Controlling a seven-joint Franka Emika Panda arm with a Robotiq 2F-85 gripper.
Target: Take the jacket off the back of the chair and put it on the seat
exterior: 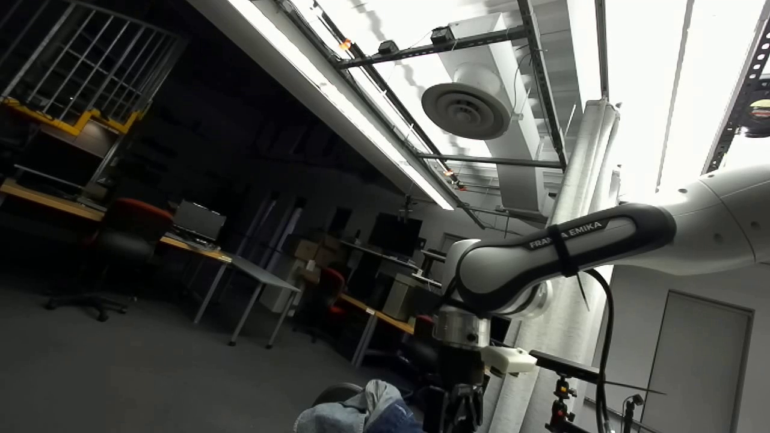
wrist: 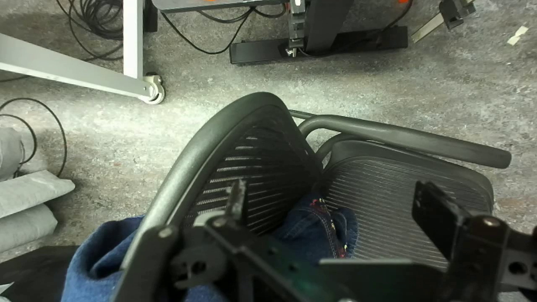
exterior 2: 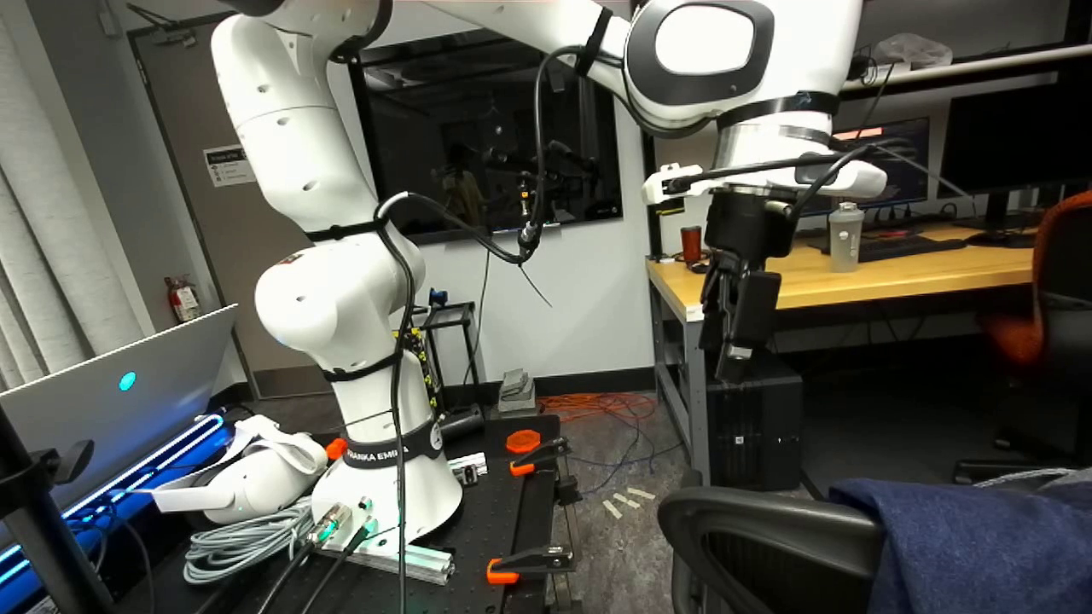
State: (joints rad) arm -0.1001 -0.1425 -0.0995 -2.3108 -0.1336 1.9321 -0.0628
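The jacket is blue denim, paler grey-blue in places, draped over the black mesh chair's backrest. It shows at the bottom edge in an exterior view (exterior: pixel 361 415) and at the lower right of an exterior view (exterior 2: pixel 981 546). In the wrist view one part hangs outside the backrest (wrist: pixel 251 147) at lower left; another part (wrist: pixel 310 226) with stitched trim lies inside, reaching the seat (wrist: pixel 390 193). My gripper (wrist: pixel 335 209) is open and empty above the chair, fingers spread, touching no fabric. It points down in both exterior views (exterior: pixel 462 412) (exterior 2: pixel 734 345). Gripper parts hide some of the jacket.
The chair's armrest (wrist: pixel 411 134) runs along the seat's far side. A wooden desk (exterior 2: pixel 938 269) with a bottle (exterior 2: pixel 845 237) stands behind the gripper. An orange chair (exterior 2: pixel 1054 281) is at far right. A pale table leg (wrist: pixel 71 69) and black stand foot (wrist: pixel 268 50) are on the floor.
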